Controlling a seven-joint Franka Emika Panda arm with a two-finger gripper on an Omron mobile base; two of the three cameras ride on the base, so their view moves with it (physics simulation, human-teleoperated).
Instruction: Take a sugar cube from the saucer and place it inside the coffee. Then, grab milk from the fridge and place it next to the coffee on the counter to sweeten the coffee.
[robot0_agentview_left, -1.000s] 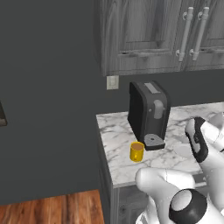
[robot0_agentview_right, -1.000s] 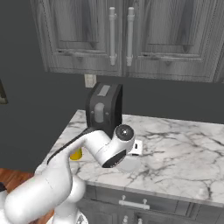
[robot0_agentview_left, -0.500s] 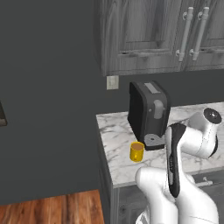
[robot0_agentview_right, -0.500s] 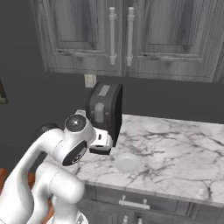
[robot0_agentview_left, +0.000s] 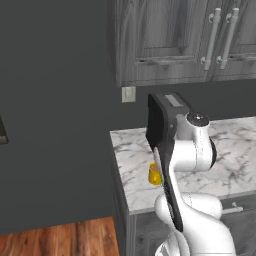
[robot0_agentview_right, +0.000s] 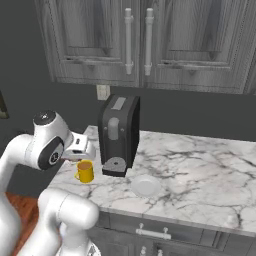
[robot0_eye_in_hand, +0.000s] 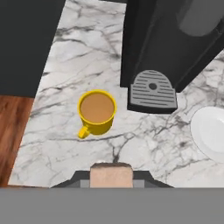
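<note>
Right now the hand (robot0_eye_in_hand: 111, 186) is shut tight on the sugar cube (robot0_eye_in_hand: 111, 175), the tan block pinched between its dark tips at the bottom of the hand view. Just beyond it, up and a little to the left in that view, stands the coffee (robot0_eye_in_hand: 97, 111), its brown surface open to the camera and its handle turned toward the near desk edge. The cube is not yet over the mug's mouth; by my reading the coming move turns on carrying it forward and slightly left until it sits above the liquid, then letting go. Off to the right lies the saucer (robot0_eye_in_hand: 211, 133), now bare. Farther back, the black coffee machine (robot0_eye_in_hand: 175, 52) stands just beside the mug, on the marble desk (robot0_eye_in_hand: 70, 57). Milk has yet to be fetched.
</note>
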